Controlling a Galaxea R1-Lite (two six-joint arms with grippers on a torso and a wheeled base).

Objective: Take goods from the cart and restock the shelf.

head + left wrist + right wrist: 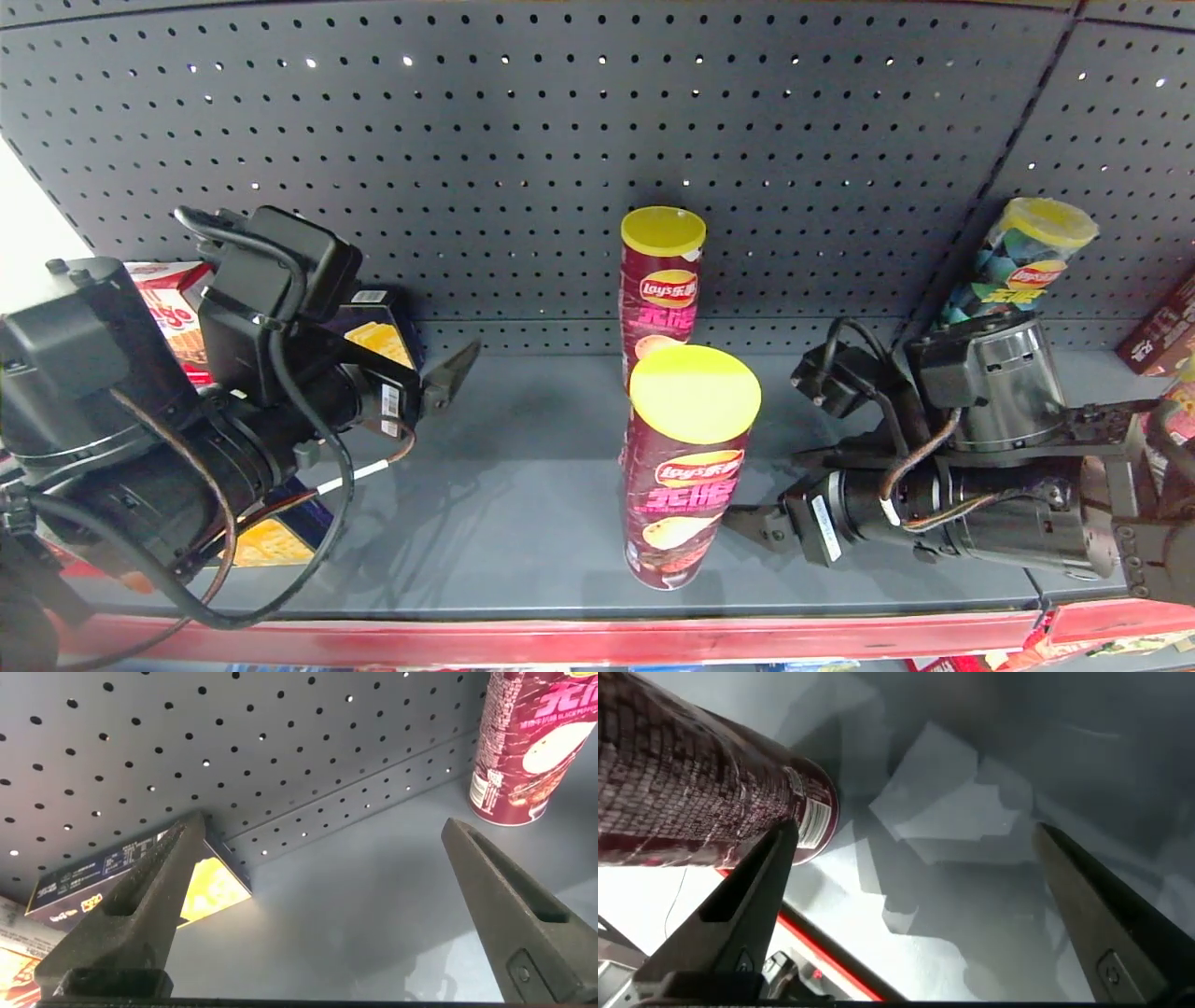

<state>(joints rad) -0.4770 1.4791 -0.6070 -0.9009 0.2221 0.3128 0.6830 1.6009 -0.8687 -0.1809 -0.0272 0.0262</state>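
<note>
**A:** Item one, front chip can [686, 467]: location?
**B:** Upright on the shelf [523, 504], near its front lip. A matching rear can [661, 280] stands at its 12 o'clock, close to the pegboard [467, 140].
**A:** Right gripper [910, 905]?
**B:** Jaws spread wide, holding nothing, just beside the front chip can at its 3 o'clock.
**A:** Left gripper [322, 915]?
**B:** Also wide and empty, well apart at 9 o'clock, near a cracker box [84, 875].
**A:** Step in hand?
**B:** Judged: the can is placed and let go. The next move calls for backing the right arm out toward 3 o'clock without grazing the can, then fetching more stock from the cart.
</note>
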